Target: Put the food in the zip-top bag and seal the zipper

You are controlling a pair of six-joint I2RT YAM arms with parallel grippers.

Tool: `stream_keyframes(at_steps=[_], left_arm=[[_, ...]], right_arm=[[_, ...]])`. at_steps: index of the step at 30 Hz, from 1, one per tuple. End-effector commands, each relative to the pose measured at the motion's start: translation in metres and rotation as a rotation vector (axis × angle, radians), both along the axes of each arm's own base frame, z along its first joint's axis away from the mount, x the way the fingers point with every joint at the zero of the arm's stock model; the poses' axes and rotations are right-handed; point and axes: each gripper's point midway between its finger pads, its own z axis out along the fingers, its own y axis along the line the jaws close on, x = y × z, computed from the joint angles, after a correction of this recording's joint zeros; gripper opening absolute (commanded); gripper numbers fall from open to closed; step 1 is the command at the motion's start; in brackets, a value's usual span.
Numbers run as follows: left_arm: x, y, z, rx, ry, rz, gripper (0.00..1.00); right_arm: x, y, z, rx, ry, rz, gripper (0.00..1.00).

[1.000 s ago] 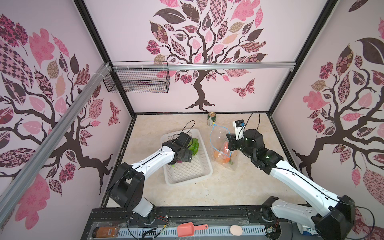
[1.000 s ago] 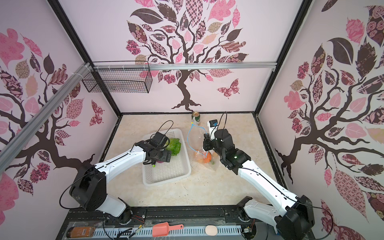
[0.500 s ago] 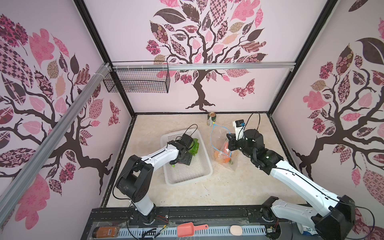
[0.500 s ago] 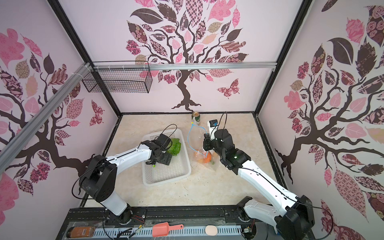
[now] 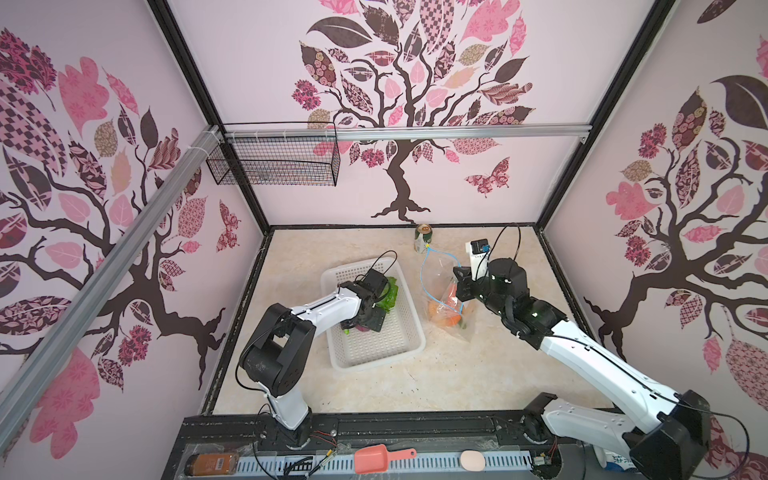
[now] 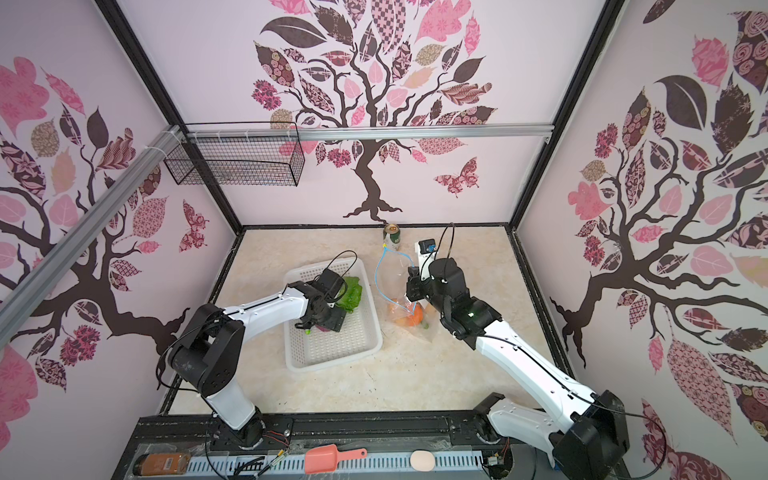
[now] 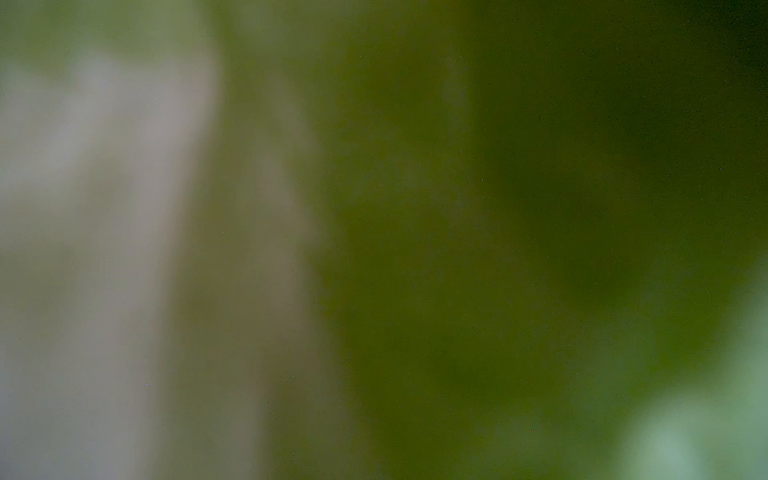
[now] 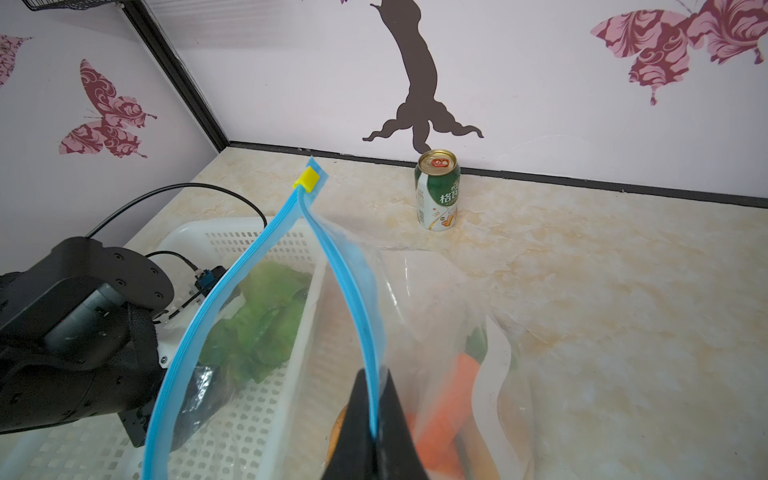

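Right jaws clamp the zipper, mouth gaping; left jaws in basket: cannot tell.

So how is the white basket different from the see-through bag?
The white perforated basket lies flat on the table. The clear zip-top bag has its mouth held up by the right gripper, pinched at the blue zipper. The basket looks stiff with holes; the bag is crinkly and see-through. The basket holds green lettuce; the bag holds an orange carrot. Both are open and hold toy food.
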Motion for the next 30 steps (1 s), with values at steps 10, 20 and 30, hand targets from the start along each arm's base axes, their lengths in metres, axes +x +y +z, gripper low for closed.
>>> stream_keyframes(at_steps=[10, 20, 30], left_arm=[[0.012, -0.009, 0.018, -0.043, -0.045, -0.004, 0.65], [-0.003, -0.010, 0.074, -0.175, -0.121, 0.051, 0.66], [-0.012, -0.023, 0.148, -0.419, -0.272, 0.069, 0.66]], right_arm=[[-0.002, -0.005, 0.002, -0.012, -0.022, -0.016, 0.00], [-0.001, -0.005, 0.002, -0.006, -0.020, -0.018, 0.00], [-0.002, 0.001, 0.000, 0.020, -0.015, 0.009, 0.00]])
